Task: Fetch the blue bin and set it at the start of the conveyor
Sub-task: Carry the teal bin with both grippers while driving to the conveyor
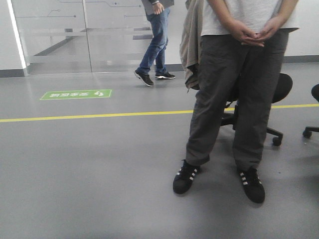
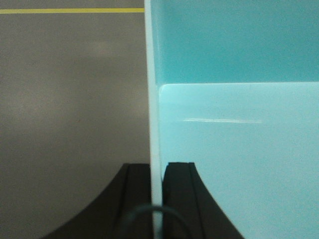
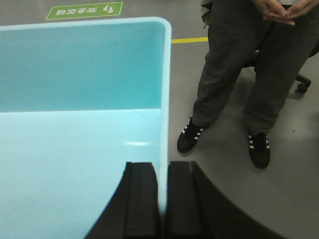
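Left gripper [image 2: 159, 172]: black fingers clenched on the left wall of the blue bin [image 2: 239, 149], one finger outside and one inside.
Right gripper [image 3: 163, 172]: fingers likewise clamped on the bin's right wall, one on each face.
Blue bin: pale turquoise tub with smooth walls and a rounded corner, gripped at both side walls. Grey floor [image 2: 75, 99] shows beside it.
Standing person [image 3: 234, 64]: just right of the bin, in dark grey trousers, hands clasped in front.
Shoes [image 3: 192, 137]: black with white stripes, on the floor right of the bin.
Office chair [image 1: 279, 87]: black, behind that person.
Yellow line [image 1: 99, 116]: floor marking beyond the bin's far wall.
Green floor sign [image 3: 84, 10]: past the far wall.
Second person [image 1: 154, 45]: in jeans, further off, by the glass partition [image 1: 55, 35].
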`<action>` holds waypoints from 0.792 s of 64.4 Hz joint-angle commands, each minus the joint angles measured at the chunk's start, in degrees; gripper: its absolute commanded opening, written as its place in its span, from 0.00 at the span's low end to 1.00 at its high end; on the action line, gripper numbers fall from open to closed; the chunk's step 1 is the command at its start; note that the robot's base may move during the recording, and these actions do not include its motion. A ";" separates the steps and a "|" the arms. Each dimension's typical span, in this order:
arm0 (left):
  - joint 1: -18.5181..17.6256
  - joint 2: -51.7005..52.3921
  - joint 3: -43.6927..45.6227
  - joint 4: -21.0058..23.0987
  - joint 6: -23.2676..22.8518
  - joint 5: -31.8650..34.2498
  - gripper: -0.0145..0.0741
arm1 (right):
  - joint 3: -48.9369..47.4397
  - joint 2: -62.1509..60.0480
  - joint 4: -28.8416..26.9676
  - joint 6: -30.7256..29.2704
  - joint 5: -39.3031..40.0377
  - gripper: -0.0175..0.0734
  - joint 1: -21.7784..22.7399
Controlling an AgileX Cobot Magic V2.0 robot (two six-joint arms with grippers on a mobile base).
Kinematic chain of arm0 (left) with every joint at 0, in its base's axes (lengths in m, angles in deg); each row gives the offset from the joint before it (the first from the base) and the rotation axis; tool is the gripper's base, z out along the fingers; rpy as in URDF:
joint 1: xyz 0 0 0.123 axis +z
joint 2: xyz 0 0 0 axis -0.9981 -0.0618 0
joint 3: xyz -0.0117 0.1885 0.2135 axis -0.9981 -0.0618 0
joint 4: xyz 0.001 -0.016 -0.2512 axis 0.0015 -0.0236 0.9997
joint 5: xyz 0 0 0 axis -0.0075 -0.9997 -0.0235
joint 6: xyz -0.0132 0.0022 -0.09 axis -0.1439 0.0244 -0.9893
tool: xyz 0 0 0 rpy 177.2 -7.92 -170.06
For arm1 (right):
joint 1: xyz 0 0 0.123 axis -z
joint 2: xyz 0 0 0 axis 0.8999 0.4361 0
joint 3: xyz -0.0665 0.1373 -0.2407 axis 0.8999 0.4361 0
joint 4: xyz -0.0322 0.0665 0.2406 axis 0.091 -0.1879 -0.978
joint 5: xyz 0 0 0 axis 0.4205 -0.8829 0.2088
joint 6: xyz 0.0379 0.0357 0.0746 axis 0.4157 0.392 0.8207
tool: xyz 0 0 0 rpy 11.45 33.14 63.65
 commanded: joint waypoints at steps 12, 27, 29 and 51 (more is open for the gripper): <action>-0.05 0.55 0.09 -1.55 0.05 1.33 0.04 | -0.42 -0.96 1.17 -0.57 4.58 0.02 0.04; -0.05 0.55 0.09 -1.55 0.05 1.33 0.04 | -0.42 -0.96 1.17 -0.57 5.24 0.02 0.04; -0.05 0.55 0.09 -1.55 0.05 1.33 0.04 | -0.42 -0.96 1.17 -0.57 5.24 0.02 0.04; -0.05 0.55 0.09 -1.55 0.05 2.57 0.04 | -0.42 -0.96 1.17 -0.57 5.24 0.02 0.04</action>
